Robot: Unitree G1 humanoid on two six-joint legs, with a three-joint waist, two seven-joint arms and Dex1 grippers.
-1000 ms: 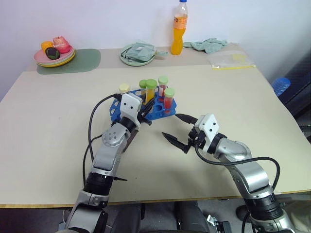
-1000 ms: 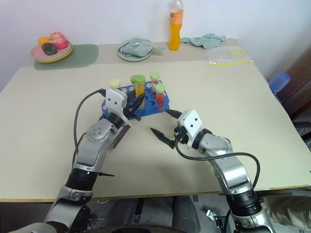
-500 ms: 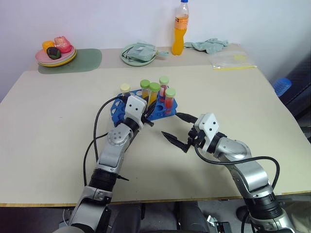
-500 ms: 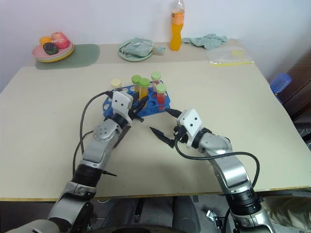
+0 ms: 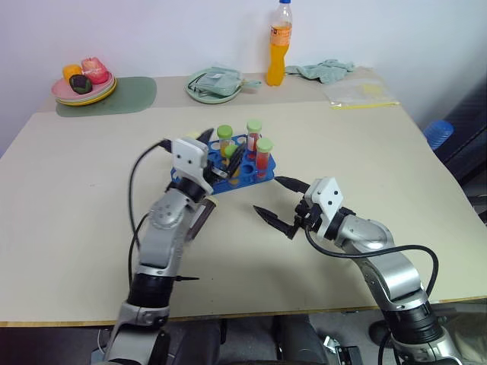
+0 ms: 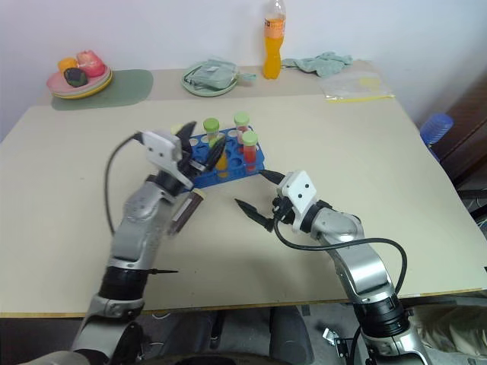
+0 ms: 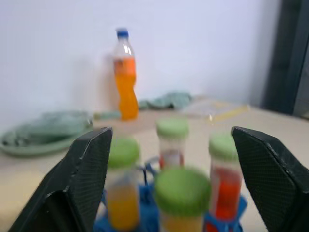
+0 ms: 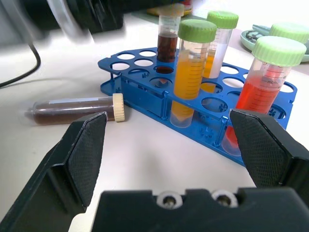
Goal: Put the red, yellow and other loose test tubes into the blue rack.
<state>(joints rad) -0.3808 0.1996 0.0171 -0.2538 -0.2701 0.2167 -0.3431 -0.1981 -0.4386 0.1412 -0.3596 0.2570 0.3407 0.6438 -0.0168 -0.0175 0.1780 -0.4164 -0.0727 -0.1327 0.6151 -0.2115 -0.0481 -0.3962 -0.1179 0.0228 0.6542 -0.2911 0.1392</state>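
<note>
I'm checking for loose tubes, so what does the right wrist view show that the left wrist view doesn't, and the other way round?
Right wrist, not left: a brown tube with a cream cap lying on the table beside the rack, and a second brown tube standing in it. Left wrist, not right: the bottle and a green cloth near the wall. Both: the blue rack with an orange tube and a red tube, green-capped, standing in it.

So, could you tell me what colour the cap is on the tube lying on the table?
Cream, on the tube of dark brown liquid; right wrist view shows it best.
</note>
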